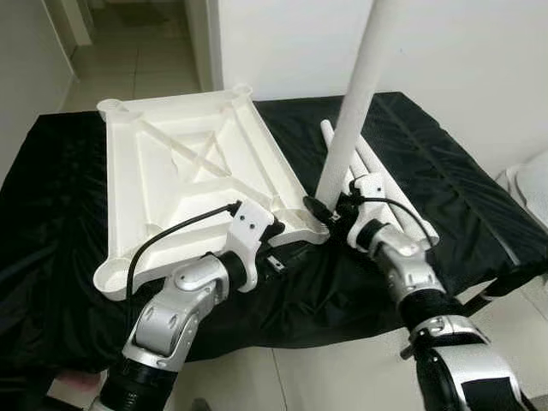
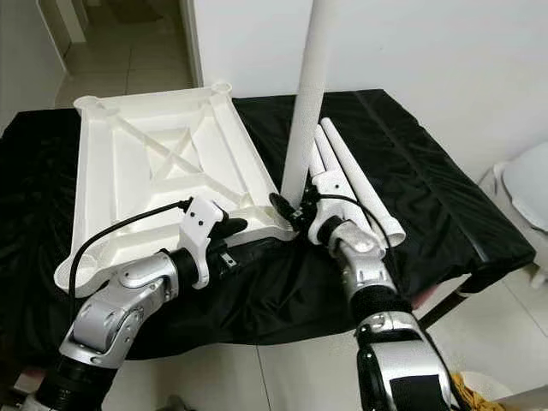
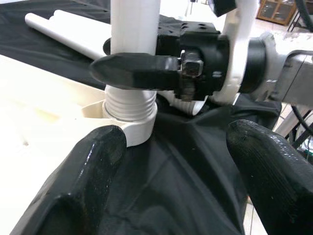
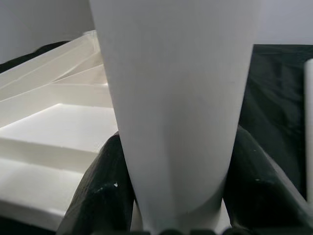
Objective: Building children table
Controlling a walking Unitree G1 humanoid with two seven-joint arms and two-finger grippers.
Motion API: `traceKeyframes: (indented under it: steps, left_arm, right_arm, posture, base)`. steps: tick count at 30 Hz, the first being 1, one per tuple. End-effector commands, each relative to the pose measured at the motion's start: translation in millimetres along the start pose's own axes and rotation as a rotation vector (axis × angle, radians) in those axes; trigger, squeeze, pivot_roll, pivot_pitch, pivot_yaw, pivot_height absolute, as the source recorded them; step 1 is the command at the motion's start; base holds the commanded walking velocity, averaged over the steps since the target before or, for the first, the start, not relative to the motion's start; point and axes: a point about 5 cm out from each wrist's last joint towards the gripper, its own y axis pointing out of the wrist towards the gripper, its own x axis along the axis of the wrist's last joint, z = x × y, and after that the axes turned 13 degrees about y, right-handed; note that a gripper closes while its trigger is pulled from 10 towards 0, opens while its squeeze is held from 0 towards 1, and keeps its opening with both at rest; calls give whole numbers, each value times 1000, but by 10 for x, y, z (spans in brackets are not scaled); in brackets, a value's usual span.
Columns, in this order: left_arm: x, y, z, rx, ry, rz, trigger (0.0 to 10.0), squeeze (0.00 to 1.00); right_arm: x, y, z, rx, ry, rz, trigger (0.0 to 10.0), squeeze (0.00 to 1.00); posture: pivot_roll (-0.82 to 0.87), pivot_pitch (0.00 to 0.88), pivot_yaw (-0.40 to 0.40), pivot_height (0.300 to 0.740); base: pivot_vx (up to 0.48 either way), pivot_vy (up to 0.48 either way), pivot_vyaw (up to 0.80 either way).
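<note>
Upright at the tabletop's near right corner, the white leg is pinched by the right gripper; left gripper spread beside it.

tabletop: plain white plastic, upside down, ribbed X underside
upright leg: white, no pattern; threaded end same white
spare legs: white, lying just past right gripper
cloth: glossy black, under everything
left gripper: black fingers, white wrist mount, silver arm
right gripper: black fingers, white mount, silver arm
cables: black
floor nr arms: pale tile
</note>
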Motion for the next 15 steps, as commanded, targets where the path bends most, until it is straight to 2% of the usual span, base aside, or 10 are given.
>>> traceKeyframes:
  steps: [1, 6, 8, 10, 11, 14, 15]
  left_arm:
    - [-20, 12, 24, 27, 3, 18, 10000, 0]
    - [-11, 18, 34, 23, 7, 18, 10000, 0]
    - [-6, 30, 30, 17, 9, 17, 10000, 0]
    - [-5, 35, 28, 15, 9, 17, 10000, 0]
    - [3, 48, 18, 11, 10, 13, 10000, 0]
    - [8, 55, 16, 11, 9, 11, 10000, 0]
    - [13, 61, 11, 10, 7, 8, 10000, 0]
  right_arm:
    - [-76, -12, 2, -89, 28, 6, 10000, 0]
    - [-82, 34, 73, -187, 53, -29, 10000, 0]
    - [-47, 54, 47, -304, 63, -66, 10000, 0]
    - [-31, 58, 38, -347, 64, -81, 10000, 0]
    - [-16, 63, 39, -416, 76, -103, 10000, 0]
    - [-13, 66, 52, -438, 80, -109, 10000, 0]
    - [-5, 70, 63, -482, 75, -120, 10000, 0]
  posture:
    - [-46, 14, -5, 740]
    - [-50, 14, 3, 740]
    - [-56, 16, 4, 740]
    - [-56, 16, 4, 740]
    - [-57, 17, 3, 740]
    - [-58, 18, 0, 740]
    - [-60, 18, 0, 740]
  base:
    - [0, 0, 0]
    - [0, 0, 0]
    - [0, 0, 0]
    - [0, 0, 0]
    - [0, 0, 0]
    - [0, 0, 0]
    - [0, 0, 0]
